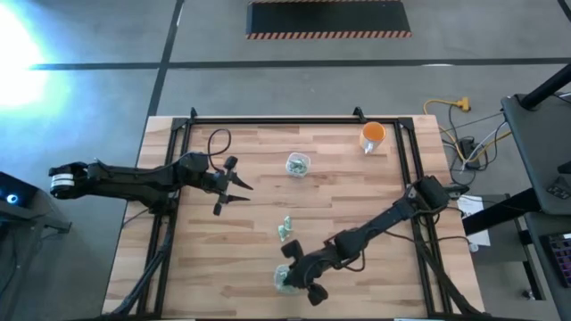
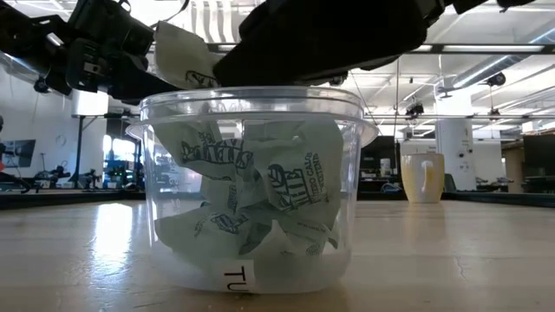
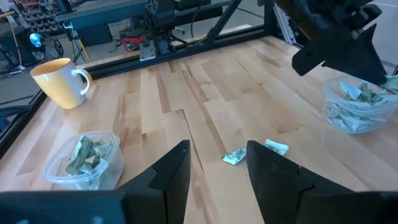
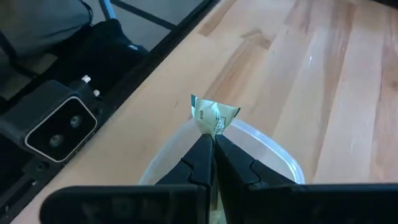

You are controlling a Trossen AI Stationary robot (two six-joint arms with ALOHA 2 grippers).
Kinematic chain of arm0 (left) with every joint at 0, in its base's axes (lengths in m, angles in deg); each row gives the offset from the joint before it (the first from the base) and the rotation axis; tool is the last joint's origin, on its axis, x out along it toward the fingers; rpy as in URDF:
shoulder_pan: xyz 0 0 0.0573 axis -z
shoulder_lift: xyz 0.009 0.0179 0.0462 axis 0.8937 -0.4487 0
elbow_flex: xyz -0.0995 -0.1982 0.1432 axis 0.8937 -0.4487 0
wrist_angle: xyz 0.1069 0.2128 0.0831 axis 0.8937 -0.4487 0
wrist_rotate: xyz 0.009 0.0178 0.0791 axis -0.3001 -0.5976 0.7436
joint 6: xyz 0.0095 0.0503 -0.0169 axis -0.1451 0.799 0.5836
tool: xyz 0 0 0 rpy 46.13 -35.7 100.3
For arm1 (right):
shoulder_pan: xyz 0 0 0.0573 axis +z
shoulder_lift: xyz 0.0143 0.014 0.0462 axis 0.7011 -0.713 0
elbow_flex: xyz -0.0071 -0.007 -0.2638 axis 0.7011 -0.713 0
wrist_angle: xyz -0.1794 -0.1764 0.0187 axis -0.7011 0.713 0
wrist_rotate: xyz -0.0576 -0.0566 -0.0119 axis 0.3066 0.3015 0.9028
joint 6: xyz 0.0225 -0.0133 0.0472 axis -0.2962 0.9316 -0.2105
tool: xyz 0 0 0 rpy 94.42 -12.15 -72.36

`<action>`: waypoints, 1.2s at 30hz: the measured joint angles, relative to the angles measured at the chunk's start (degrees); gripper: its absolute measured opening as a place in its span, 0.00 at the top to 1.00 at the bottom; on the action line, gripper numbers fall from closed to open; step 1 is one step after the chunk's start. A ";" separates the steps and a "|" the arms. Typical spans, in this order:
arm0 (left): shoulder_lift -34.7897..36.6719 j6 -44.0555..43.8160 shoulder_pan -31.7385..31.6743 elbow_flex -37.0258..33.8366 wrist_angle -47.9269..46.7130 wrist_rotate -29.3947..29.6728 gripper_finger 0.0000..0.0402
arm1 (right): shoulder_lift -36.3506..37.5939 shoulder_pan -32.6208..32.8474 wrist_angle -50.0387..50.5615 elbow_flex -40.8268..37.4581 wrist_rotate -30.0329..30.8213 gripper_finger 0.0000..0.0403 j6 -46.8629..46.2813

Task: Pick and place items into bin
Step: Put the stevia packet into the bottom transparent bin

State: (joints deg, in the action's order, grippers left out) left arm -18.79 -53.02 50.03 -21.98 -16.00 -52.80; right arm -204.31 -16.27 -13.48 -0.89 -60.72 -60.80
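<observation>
With my right tool (image 4: 213,138) clamped on a wrapped piece (image 4: 213,114) just above the bin (image 4: 273,148), I centre over the rim, then let go. Beside the bin lie two pieces (image 1: 285,229); my left tool (image 1: 234,184), fingers apart, waits beyond them.

Grey concrete floor (image 1: 107,98), striped black mat (image 1: 328,18), yellow cable (image 1: 446,107), perhaps ceiling lights (image 2: 512,39)

Wrapped pieces (image 2: 251,204) in bin (image 2: 251,264)
</observation>
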 joint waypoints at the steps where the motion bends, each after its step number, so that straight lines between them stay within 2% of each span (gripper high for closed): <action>1: 0.00 -0.01 -0.01 0.00 0.01 0.00 0.65 | 0.04 -0.04 0.19 -0.03 0.00 0.98 -0.69; 7: 0.00 0.01 0.00 0.00 0.02 0.00 0.65 | 0.07 -0.22 1.54 -0.14 0.15 0.91 -1.48; 18: 0.00 0.01 0.01 0.00 0.01 0.00 0.65 | 1.15 -0.17 4.19 0.07 0.21 0.66 -1.56; 22: 0.00 0.01 0.00 0.00 0.03 0.02 0.65 | 3.76 0.07 5.97 0.32 3.57 0.64 -1.87; 25: 0.00 0.01 -0.01 -0.01 0.03 0.00 0.65 | 4.76 0.79 6.11 0.32 5.03 0.66 -0.21; 28: 0.00 -0.04 0.01 -0.10 0.01 0.00 0.65 | 5.00 1.68 7.01 0.32 11.15 0.69 0.74; 32: -0.21 -1.32 0.01 -0.50 -0.01 -0.10 0.65 | 5.38 2.07 16.22 0.30 27.59 0.73 -3.56; 33: -0.55 -1.41 0.01 -0.56 0.00 -0.13 0.65 | 5.37 1.88 18.72 0.19 29.81 0.74 -5.13; 36: -0.79 -1.25 0.01 -0.74 -0.48 -0.13 0.65 | 5.33 0.85 20.43 -0.63 29.95 0.75 -7.50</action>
State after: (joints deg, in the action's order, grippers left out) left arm -19.57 -54.27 50.04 -22.72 -16.48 -52.93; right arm -198.97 -15.42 6.94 -1.52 -30.77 -68.30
